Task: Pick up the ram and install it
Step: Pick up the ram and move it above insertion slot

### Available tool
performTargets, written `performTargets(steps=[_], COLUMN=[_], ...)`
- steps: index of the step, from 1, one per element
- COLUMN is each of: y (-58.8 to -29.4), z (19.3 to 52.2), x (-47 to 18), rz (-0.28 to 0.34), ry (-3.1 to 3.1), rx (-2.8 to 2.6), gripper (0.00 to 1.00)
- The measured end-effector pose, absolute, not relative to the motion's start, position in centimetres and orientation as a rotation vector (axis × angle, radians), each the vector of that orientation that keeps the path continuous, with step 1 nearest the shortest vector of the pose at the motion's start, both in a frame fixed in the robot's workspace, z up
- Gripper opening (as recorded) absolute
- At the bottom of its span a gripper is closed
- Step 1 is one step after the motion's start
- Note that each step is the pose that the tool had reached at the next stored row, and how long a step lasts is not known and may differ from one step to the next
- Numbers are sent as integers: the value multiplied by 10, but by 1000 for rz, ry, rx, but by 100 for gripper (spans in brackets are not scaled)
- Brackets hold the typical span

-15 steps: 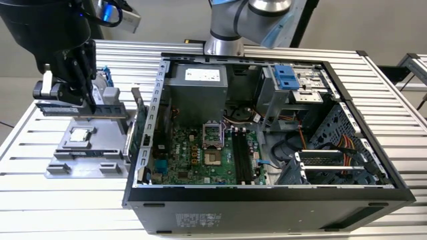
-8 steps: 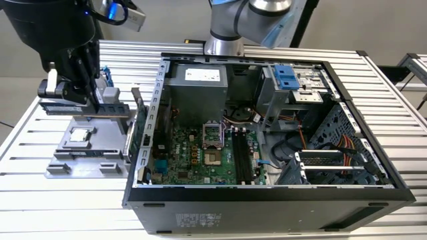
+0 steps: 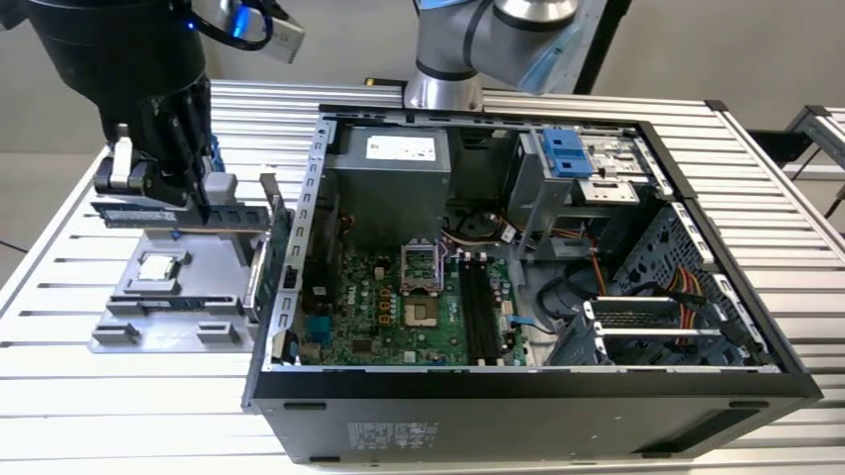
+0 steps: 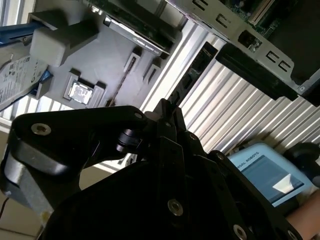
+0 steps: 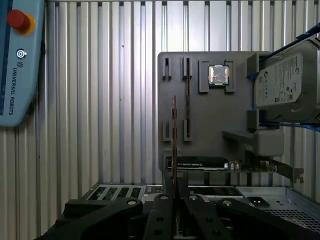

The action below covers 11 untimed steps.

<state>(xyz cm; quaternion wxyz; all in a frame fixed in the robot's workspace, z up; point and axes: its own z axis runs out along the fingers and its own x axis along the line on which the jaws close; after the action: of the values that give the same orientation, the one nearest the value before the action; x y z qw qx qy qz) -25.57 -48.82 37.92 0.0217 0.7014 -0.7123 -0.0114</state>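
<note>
In the exterior view the ram (image 3: 240,216) hangs with its long axis level, running from 9 o'clock to 3 o'clock. One end points at 3 o'clock toward the open computer case (image 3: 528,247). It stands on its long edge, with one flat face toward the camera.

It looks like a narrow, dark blue-green strip. In the first wrist view the ram (image 5: 173,140) is seen edge-on, as a thin brownish line running straight out from the fingertips.

The gripper (image 3: 189,203) is near the middle of the stick and comes down on it from 12 o'clock. In the first wrist view the gripper (image 5: 174,192) has its two black fingers (image 5: 161,207) pressed together on the board's flat sides, clamping it.

The stick is raised clear of the grey fixture (image 3: 133,332), which lies at its 6 o'clock, and the case wall is just beside its 3 o'clock end. The processor chip (image 3: 158,267) sits in the fixture, and the hard drive (image 5: 282,82) rests at the fixture's edge.
</note>
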Motion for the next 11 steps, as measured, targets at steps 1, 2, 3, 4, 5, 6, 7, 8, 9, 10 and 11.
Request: performTargets(steps=[1, 2, 3, 4, 5, 6, 7, 8, 9, 10, 11], y=[-488, -488, -488, -488, -488, -488, -488, -488, -488, -488, -488], z=[379, 379, 379, 379, 379, 379, 379, 379, 379, 379, 379], x=[-254, -253, -251, -249, -247, -245, -244, -242, -240, -238, -236], rz=[-35, -35, -35, -35, -36, -36, -36, -36, -36, -36, -36], ry=[-2207, -2207, -2207, -2207, -2207, -2207, -2207, -2207, -2207, -2207, -2207], rx=[2174, 2174, 2174, 2174, 2174, 2174, 2174, 2174, 2174, 2174, 2174], gripper=[0, 0, 0, 0, 0, 0, 0, 0, 0, 0, 0])
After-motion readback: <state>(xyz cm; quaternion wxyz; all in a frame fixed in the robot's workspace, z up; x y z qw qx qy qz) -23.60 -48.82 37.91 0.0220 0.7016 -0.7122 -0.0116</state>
